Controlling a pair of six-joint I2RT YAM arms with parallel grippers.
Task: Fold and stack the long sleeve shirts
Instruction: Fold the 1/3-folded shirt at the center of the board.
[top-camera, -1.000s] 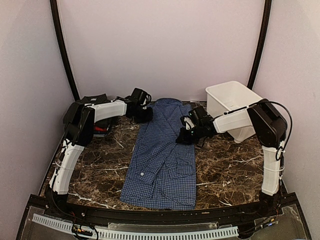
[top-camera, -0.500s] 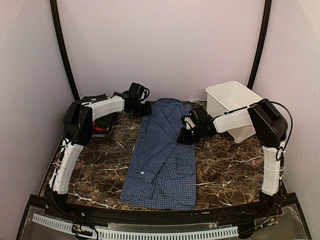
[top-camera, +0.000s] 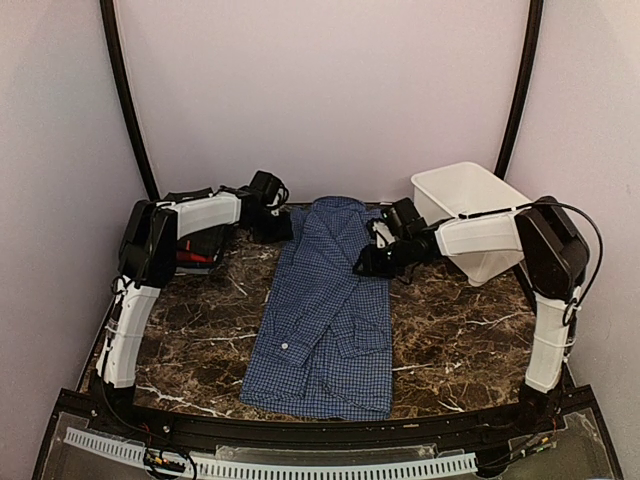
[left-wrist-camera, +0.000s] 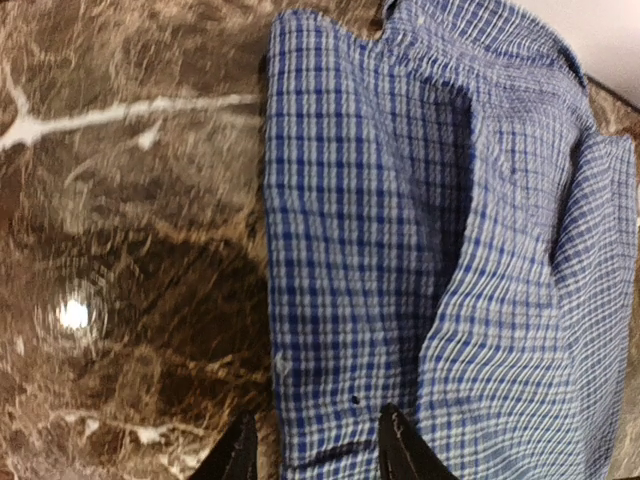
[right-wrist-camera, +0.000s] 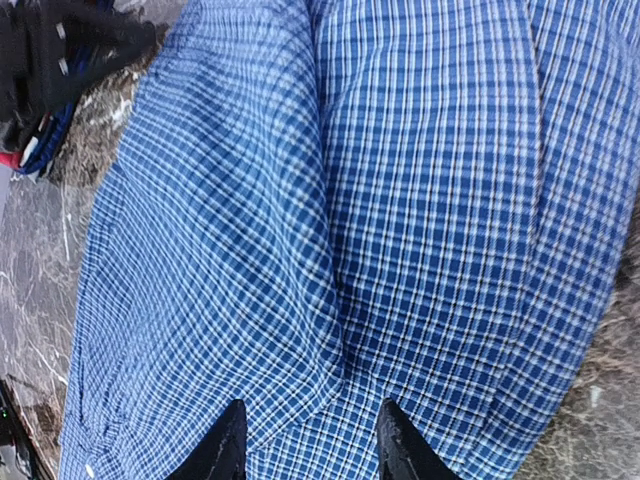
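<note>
The blue checked shirt lies lengthwise in the middle of the table, sides folded in, collar at the far end. My left gripper is open at its far left edge; in the left wrist view the fingers straddle that edge of the cloth. My right gripper is open just above the shirt's right side; in the right wrist view it hovers over a fold of the cloth, holding nothing. The dark checked shirt and the red one lie folded in a stack at the far left, partly under my left arm.
A white plastic basket stands at the back right, close behind my right arm. Bare dark marble table shows on both sides of the blue shirt. Walls enclose the back and sides.
My left gripper has drawn back a little to the left, off the shirt's far corner. My right arm has shifted slightly toward the back. The shirt has not moved.
</note>
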